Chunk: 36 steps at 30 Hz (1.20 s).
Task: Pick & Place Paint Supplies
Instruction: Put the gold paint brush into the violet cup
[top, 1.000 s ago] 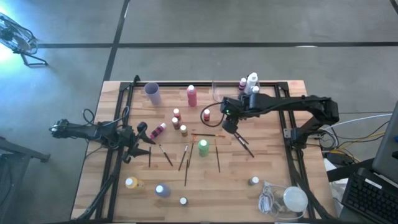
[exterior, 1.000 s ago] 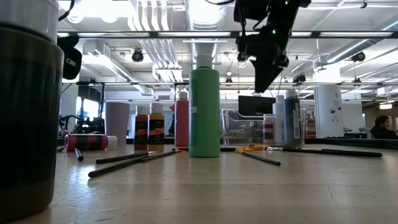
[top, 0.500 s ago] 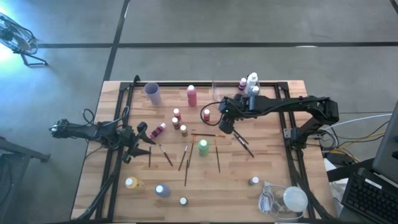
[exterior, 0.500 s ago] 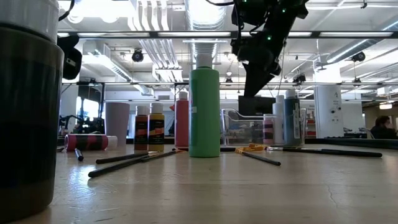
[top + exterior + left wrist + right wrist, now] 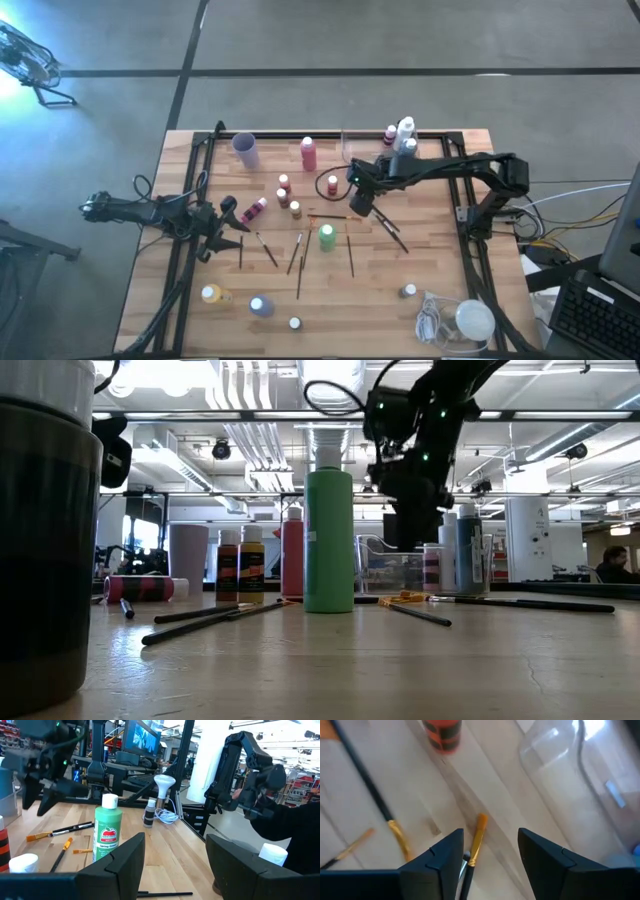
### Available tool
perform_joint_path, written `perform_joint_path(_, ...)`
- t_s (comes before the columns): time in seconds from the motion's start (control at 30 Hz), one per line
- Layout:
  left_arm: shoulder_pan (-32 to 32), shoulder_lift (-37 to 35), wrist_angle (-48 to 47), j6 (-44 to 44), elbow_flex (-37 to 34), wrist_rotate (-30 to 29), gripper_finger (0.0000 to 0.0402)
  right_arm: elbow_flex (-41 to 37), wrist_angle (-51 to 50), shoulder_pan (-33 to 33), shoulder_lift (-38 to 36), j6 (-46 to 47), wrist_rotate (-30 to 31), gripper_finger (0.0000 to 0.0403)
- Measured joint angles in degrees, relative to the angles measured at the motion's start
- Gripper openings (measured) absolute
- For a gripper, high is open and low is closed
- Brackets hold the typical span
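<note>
From above, the right gripper (image 5: 360, 205) hangs over the paintbrush (image 5: 330, 217) beside the green bottle (image 5: 326, 237), far nearer than the left gripper (image 5: 228, 222), whose fingers are parted; its wrist view shows spread fingers (image 5: 442, 855) straddling the orange bristle tip (image 5: 477, 832), handle running back underneath.

Bright overhead ceiling lights (image 5: 250, 385) glare across the low view, the near dark bottle (image 5: 45, 530) looming blurred, shadows soft.
</note>
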Motion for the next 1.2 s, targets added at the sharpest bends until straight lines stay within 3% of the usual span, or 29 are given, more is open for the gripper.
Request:
perform_joint_path(0.3, -0.02, 0.02, 0.00, -0.02, 0.00, 0.00, 0.0216, 0.04, 1.16, -0.28, 5.59, 0.04, 0.02, 0.0206)
perform_joint_path(0.6, 0.00, 0.02, 0.01, -0.01, 0.01, 0.00, 0.0216, 0.02, 3.76, -1.12, 9.40, 0.03, 0.17, 0.0189)
perform_joint_path(0.97, 0.00, 0.00, 0.00, -0.02, 0.02, 0.00, 0.0216, -0.07, 4.12, -1.63, 10.50, 0.03, -0.44, 0.0171)
perform_joint_path(1.2, -0.01, 0.01, 0.00, 0.00, 0.00, 0.00, 0.0216, 0.11, 4.24, -1.61, 12.17, -0.30, -1.06, 0.0185)
